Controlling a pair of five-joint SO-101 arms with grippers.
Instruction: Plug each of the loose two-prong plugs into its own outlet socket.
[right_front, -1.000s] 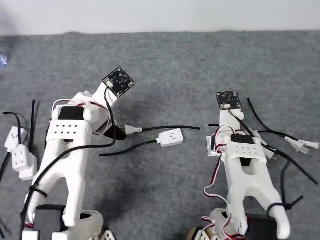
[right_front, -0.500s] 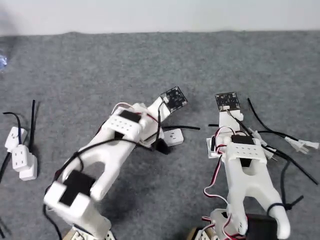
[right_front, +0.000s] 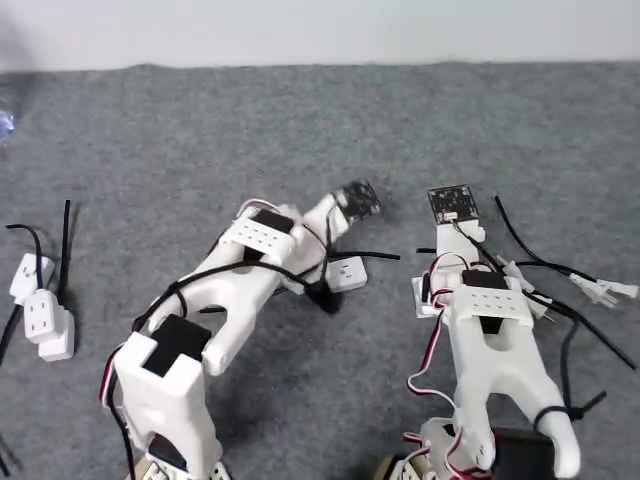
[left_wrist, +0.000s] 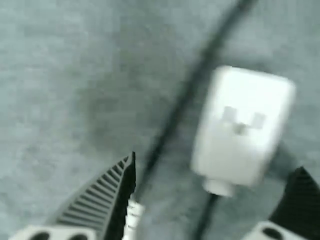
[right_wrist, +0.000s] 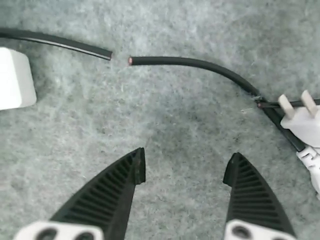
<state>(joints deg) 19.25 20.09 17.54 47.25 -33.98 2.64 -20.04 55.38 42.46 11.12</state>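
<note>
**A:** How does the left claw (left_wrist: 215, 165) stand?

**B:** Wide. Its two black ribbed fingers (left_wrist: 107, 200) are spread far apart. A white socket (left_wrist: 242, 125) lies on the grey mat (right_front: 300, 130) in the gap between them, and neither finger touches it.

**A:** So nothing is clamped?

**B:** Nothing that I can see. A black cord (left_wrist: 185, 105) slants past the socket and ends by the inner edge of one finger. There is a small pale bit (left_wrist: 132, 214) at that spot, but it is too blurred to name.

**A:** And seen from above?

**B:** The left arm stretches slantwise toward the middle of the mat. Its wrist hangs over the socket, and the black cord runs off to the right from under it.

**A:** What about the right claw (right_wrist: 189, 153)?

**B:** It is open too, fairly wide, and it holds nothing. It hangs over bare mat. Just beyond its tips, the cut end of a second cord (right_wrist: 195, 64) faces the end of the black cord across a small gap. Farther along that second cord lies a white plug (right_wrist: 299, 114), resting against it with its two flat prongs showing. It is well apart from the claw.

**A:** Are there other plugs or sockets?

**B:** In the high view, an outer plug (right_front: 603, 290), also white, lies to the right of the right arm near the edge. Three spare sockets (right_front: 40, 312) sit in a cluster at the far left with dark cords beside them, well apart from both arms.
</note>
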